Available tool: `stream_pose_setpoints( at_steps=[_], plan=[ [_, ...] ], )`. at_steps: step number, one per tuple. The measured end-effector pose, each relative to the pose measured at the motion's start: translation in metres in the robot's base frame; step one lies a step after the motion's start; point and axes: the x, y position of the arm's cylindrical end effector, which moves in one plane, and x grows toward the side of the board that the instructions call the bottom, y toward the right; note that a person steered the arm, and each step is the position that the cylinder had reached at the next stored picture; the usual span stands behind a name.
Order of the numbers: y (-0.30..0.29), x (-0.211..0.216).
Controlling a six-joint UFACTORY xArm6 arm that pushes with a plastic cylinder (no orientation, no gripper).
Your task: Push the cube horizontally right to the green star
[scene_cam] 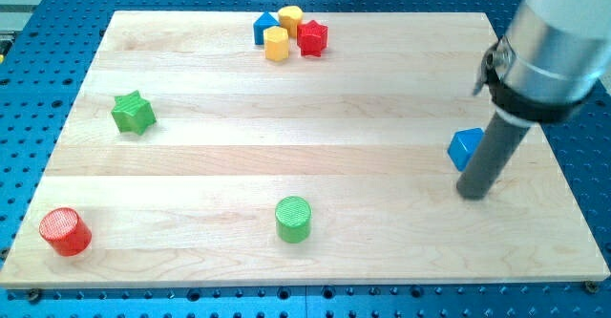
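A blue cube [464, 148] sits near the board's right edge, partly hidden by the rod. My tip [473, 193] rests on the board just below and to the right of the cube, touching or nearly touching it. The green star [133, 113] lies far off at the view's left, at about the cube's height.
A green cylinder [293, 219] stands at bottom centre and a red cylinder [65, 231] at bottom left. At top centre cluster a blue block [264, 28], two yellow blocks [290, 17] [276, 44] and a red star [312, 37]. The wooden board [315, 175] lies on a blue perforated table.
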Motion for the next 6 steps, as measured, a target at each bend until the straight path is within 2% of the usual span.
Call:
stream_pose_setpoints(
  at_steps=[1,2,3,5,6],
  plan=[
    [0.014,-0.019],
    [-0.027,0.015],
    [0.005,-0.007],
    [0.006,-0.063],
    [0.005,-0.072]
  ],
)
